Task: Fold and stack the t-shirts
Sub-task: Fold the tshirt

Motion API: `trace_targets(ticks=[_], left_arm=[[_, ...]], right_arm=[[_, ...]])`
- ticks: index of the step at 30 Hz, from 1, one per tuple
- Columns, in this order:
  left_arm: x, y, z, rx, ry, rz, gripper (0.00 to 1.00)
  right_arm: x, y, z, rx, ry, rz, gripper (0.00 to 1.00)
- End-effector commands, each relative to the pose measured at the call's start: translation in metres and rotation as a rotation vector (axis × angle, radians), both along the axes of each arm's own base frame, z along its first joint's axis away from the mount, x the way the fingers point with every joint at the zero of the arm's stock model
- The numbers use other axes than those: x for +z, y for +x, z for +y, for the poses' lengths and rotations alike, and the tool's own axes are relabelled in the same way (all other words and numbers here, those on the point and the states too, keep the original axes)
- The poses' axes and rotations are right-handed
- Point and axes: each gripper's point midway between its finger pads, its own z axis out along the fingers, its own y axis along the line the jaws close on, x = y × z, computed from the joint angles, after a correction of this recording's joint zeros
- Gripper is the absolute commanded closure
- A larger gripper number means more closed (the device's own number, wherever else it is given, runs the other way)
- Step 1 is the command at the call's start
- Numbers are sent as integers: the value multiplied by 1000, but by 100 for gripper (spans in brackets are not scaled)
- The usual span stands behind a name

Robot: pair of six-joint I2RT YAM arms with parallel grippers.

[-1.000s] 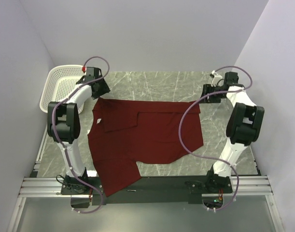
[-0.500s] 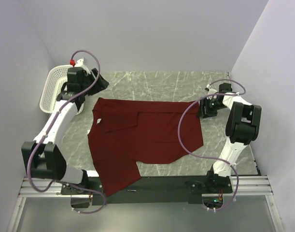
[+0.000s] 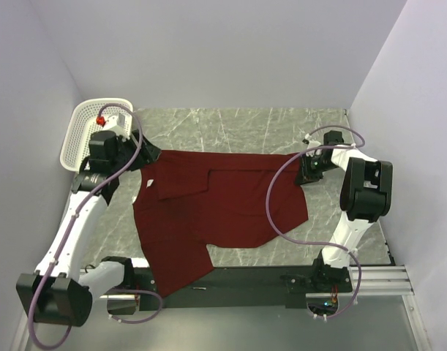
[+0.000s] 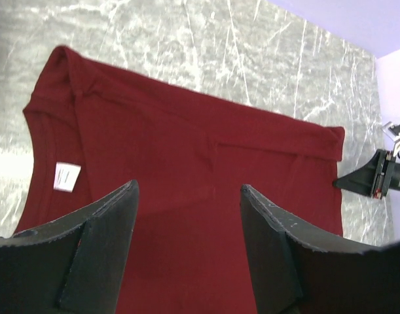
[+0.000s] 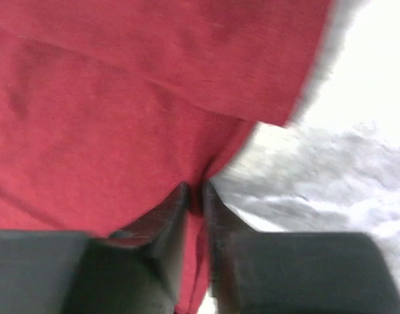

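Maroon cloth: a plain short-sleeved t-shirt (image 3: 219, 208) lies partly folded on the grey marbled table (image 3: 282, 128). The left gripper (image 3: 150, 157) is by its far left corner and the right gripper (image 3: 305, 170) at its far right corner. Pale lilac walls enclose the table, and a white perforated plastic basket (image 3: 84, 135) sits far left.

Left wrist: the black fingers (image 4: 101, 248) stand wide apart above the t-shirt, holding nothing.

Right wrist: the fingers (image 5: 163, 222) are nearly together, pinching a fold of the t-shirt's edge beside bare table.
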Motion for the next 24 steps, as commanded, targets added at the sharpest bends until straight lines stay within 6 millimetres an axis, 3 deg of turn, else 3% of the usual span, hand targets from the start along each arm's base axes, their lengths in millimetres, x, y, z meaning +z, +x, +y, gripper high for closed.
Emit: trace_targets(ticks=[1,2,4,11,17,19,20,24], left_arm=[[2,-14,1,-13,7,-9,31],[6,-18,2,-10,8,-21,31],[5,-23,2,-12,13,-17,31],[12,-35,1,-20,0,-36,30],[12,-36,-3,-34,-22,-39,30],[6,-36,-4,-46,-21,-23,30],[5,-37,-5,-51,-21,-17,30],[-7,-37,-9,-70,-31,11,30]], right_arm=[[-8,-10,-13,-50,-65,44,81],[-8,-10,-16,-62,-76,44,94],[-4,-6,-25,-97,-111,25,100],[9,-8,-50,-160,-183,-14,100],[18,2,-75,-203,-208,-38,100],[24,9,-77,-192,-199,-44,86],[27,12,-80,-193,-202,-51,73],[55,31,-86,-174,-217,-147,56]])
